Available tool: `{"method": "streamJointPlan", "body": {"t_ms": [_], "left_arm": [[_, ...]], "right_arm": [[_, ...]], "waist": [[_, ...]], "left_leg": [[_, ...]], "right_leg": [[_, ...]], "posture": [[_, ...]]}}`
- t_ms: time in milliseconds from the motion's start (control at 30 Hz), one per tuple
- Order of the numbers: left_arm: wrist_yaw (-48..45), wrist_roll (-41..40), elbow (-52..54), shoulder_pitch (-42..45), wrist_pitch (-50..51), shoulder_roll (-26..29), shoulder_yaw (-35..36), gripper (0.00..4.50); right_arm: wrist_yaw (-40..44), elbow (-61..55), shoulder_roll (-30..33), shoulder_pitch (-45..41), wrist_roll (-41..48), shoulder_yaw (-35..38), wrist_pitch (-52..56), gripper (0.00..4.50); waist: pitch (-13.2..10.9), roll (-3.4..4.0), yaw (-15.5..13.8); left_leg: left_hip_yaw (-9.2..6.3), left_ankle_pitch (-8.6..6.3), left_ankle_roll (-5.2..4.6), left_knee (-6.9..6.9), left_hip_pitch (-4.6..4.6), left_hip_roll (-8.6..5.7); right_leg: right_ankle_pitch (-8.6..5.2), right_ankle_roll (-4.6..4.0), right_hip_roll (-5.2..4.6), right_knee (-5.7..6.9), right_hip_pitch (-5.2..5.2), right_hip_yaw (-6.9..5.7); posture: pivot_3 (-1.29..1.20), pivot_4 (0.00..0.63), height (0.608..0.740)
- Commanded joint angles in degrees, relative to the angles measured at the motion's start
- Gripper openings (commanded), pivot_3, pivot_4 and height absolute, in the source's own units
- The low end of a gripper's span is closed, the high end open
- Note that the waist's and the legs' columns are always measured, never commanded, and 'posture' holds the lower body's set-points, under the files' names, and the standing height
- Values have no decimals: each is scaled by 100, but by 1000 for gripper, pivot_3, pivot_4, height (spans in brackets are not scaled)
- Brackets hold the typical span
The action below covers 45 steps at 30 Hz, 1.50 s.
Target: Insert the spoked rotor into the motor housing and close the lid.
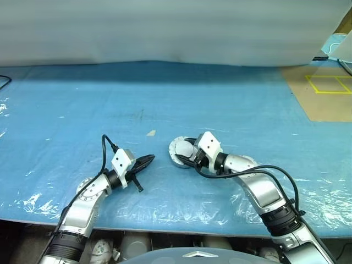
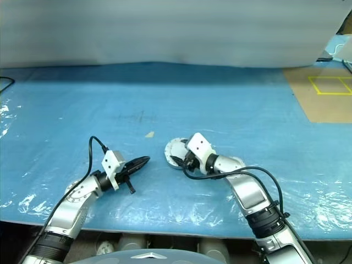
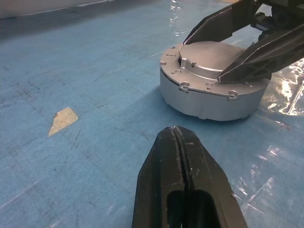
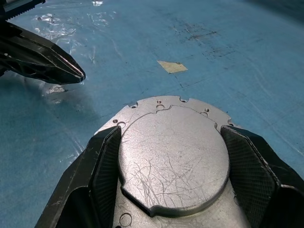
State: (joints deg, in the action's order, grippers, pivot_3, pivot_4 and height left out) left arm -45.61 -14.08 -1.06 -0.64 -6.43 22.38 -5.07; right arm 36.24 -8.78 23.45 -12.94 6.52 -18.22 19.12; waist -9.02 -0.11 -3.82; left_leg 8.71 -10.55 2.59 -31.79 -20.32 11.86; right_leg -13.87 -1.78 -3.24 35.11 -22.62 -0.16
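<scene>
- No text, label, brand, number or sign can be read anywhere in these pictures.
- The lid (image 4: 173,159) bears scratches and small holes, but no lettering.
- The yellow lines (image 1: 329,83) on the brown board at the far right form plain rectangles, with no words.
- The pale scrap (image 3: 62,119) on the counter (image 1: 165,104) is blank.

motor housing (image 3: 209,92): grey puck, flat on blue mat | lid (image 4: 173,159): closed
</scene>
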Motion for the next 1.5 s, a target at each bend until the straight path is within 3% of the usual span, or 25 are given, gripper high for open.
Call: {"method": "streamJointPlan", "body": {"t_ms": [33, 200, 300, 433, 533, 700, 1100, 1500], "left_arm": [[-72, -78, 173, 46, -51, 12, 29, 0], [47, -240, 307, 266, 417, -48, 104, 0], [532, -341, 561, 702, 1187, -189, 211, 0], [1049, -940, 857, 1422, 2813, -379, 389, 0], [856, -1654, 719, 1947, 4472, -243, 353, 0], [656, -2025, 477, 2471, 5556, -221, 213, 0], [497, -1708, 424, 2557, 6050, -123, -393, 0], [482, -1699, 595, 2443, 6119, -167, -474, 0]], "right_arm": [[-48, 386, 179, 149, -301, -24, 205, 2964], [192, 271, 334, 189, -233, -142, 443, 2964], [205, 238, 334, 175, -204, -128, 501, 2964], [209, 253, 320, 155, -229, -130, 521, 2964], [183, 270, 288, 128, -228, -119, 525, 2964], [144, 308, 234, 81, -235, -116, 541, 2964], [77, 232, 202, 144, -204, -30, 615, 2964], [78, 236, 143, 179, -169, 11, 660, 2964]], "waist": [[0, 0, -1], [1, -1, -18], [3, -5, -34], [7, -11, -11], [8, -9, -9], [7, -10, -9], [8, -10, -11], [8, -12, -11]], "left_leg": [[0, 0, 0, 4, 2, 0], [2, 0, 0, 21, 11, -1], [3, 0, 0, 31, 11, -2], [3, 9, 15, 31, 10, -5], [5, 14, 23, 37, 11, -13], [9, 14, 24, 42, 7, -17], [9, 14, 23, 48, 13, -14], [8, 11, 19, 61, 20, -10]], "right_leg": [[0, 0, 0, -2, 1, 0], [-1, 1, -2, -14, 7, 5], [0, 1, -4, -27, 13, 3], [19, -32, -5, -30, 14, 3], [19, -36, 0, -32, 12, 3], [19, -37, 3, -35, 5, 5], [3, -9, 2, -40, 11, 4], [-6, 6, -1, -51, 18, 3]], "posture": [[0, 150, 740], [0, 150, 740], [0, 150, 740], [0, 150, 740], [0, 150, 740], [0, 150, 740], [0, 150, 740], [0, 150, 740]]}}
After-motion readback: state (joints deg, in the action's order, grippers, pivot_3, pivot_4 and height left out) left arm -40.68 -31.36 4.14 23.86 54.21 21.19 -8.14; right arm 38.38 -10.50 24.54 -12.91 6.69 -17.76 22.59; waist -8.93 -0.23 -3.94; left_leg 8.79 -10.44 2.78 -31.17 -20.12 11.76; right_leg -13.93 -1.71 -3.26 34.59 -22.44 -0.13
